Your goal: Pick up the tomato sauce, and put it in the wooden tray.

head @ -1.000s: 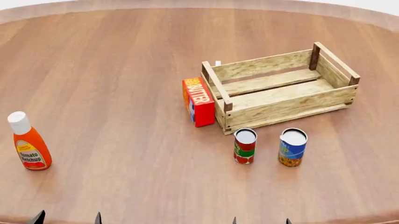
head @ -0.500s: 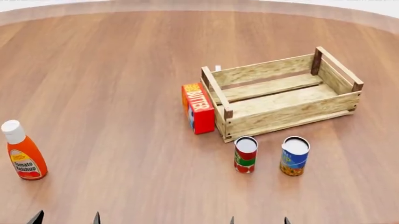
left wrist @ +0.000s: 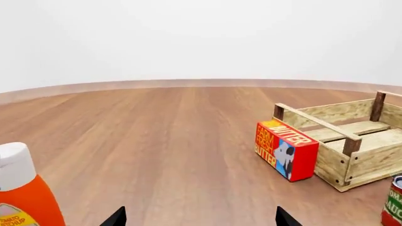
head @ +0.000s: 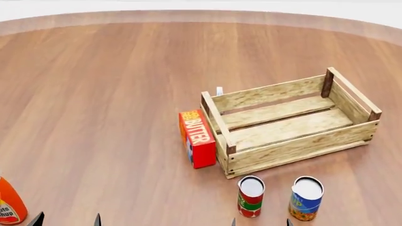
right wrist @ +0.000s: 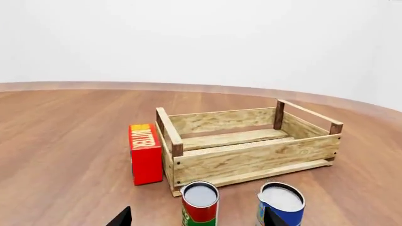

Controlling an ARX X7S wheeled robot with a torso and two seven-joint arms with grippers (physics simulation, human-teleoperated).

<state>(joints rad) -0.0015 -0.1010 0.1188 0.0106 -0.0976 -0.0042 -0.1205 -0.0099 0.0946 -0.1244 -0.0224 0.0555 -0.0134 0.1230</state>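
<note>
Head view: tomato sauce (head: 251,203) at 6 o'clock from wooden tray (head: 295,155); "BUTTER" box (head: 196,139) at 9; both tools' spread can't tell.

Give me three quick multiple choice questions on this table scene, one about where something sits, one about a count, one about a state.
1. The butter box stands where?
A. Inside the tray
B. Against the wooden tray, outside its short end
C. On a can

2. How many cans stand on the table?
A. One
B. Two
C. Four

3. The tomato sauce is:
A. Upright on the table
B. Tipped over
C. In the tray

Answers: 1 B, the box sits by the tray's end wall. 2 B, the tomato sauce and the blue can. 3 A, its silver top faces up, ahead of the tray.
</note>
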